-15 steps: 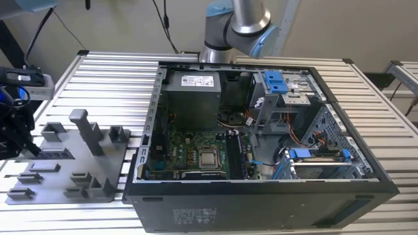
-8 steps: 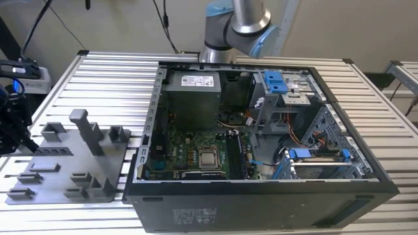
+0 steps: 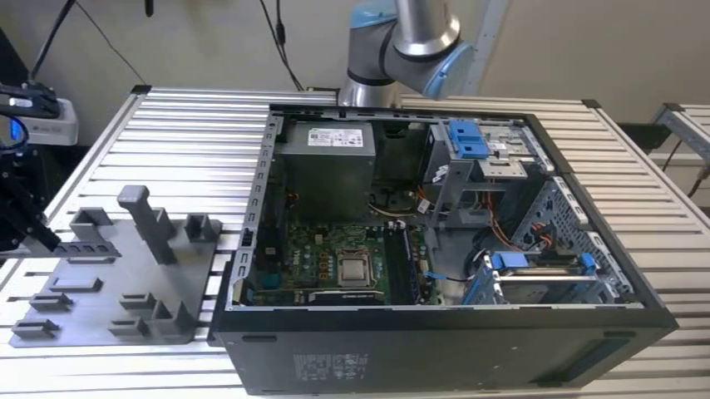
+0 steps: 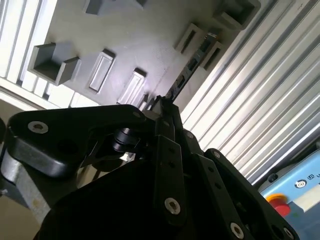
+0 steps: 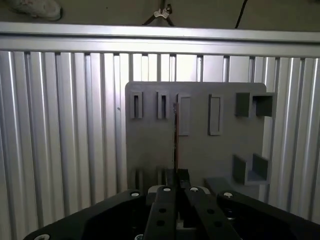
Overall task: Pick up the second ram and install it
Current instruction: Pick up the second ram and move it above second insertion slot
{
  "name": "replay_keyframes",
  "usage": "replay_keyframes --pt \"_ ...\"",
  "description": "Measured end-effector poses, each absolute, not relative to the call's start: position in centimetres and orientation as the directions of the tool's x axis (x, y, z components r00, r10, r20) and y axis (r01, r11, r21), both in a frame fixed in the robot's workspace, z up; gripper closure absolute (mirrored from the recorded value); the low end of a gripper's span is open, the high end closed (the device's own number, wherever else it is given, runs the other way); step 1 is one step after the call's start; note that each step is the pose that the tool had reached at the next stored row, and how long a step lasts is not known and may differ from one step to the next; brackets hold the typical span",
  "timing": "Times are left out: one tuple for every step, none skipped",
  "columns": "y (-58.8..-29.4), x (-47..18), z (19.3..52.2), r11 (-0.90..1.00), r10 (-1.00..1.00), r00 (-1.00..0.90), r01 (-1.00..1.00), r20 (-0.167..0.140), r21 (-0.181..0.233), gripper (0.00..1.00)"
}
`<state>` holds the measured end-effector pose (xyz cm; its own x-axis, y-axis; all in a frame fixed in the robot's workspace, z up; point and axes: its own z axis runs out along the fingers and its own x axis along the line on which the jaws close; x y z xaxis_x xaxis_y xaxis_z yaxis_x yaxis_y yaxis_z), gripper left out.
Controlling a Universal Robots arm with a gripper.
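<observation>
The second ram (image 5: 175, 135) is held in the gripper above the grey holder tray (image 5: 150, 145), a thin dark strip running straight out from the tip of the gripper (image 5: 176, 175) in both wrist views. In the exterior view the gripper (image 3: 28, 220) hangs at the tray's far side from the open computer case (image 3: 444, 349) on the slatted bench (image 3: 189, 125).

Exterior view looks down — both wrist views closely face the tray (image 5: 150, 147) (image 4: 150, 35).
</observation>
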<state>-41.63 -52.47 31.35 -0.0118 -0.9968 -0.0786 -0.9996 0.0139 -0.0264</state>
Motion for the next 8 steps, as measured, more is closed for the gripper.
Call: replay_keyframes --pt "-52.5 -41.6 31.6 0.016 -0.997 -0.014 -1.0 -0.079 -0.026 0.87" --pt "-52.5 -41.6 31.8 0.019 -0.997 -0.017 -0.999 -0.079 -0.026 0.87" --pt "-52.5 -41.6 32.0 0.022 -0.997 -0.02 -0.999 -0.079 -0.026 0.87" --pt "-52.5 -41.6 32.1 0.024 -0.997 -0.022 -0.999 -0.079 -0.026 0.87" --pt "-52.5 -41.6 32.3 0.027 -0.997 -0.025 -0.999 -0.079 -0.026 0.87" --pt "-52.5 -41.6 32.6 0.03 -0.997 -0.028 -0.999 -0.079 -0.026 0.87" --pt "-52.5 -41.6 32.8 0.032 -0.996 -0.03 -0.999 -0.079 -0.026 0.87" --pt "-52.5 -41.6 32.9 0.034 -0.996 -0.032 -0.999 -0.079 -0.026 0.87"
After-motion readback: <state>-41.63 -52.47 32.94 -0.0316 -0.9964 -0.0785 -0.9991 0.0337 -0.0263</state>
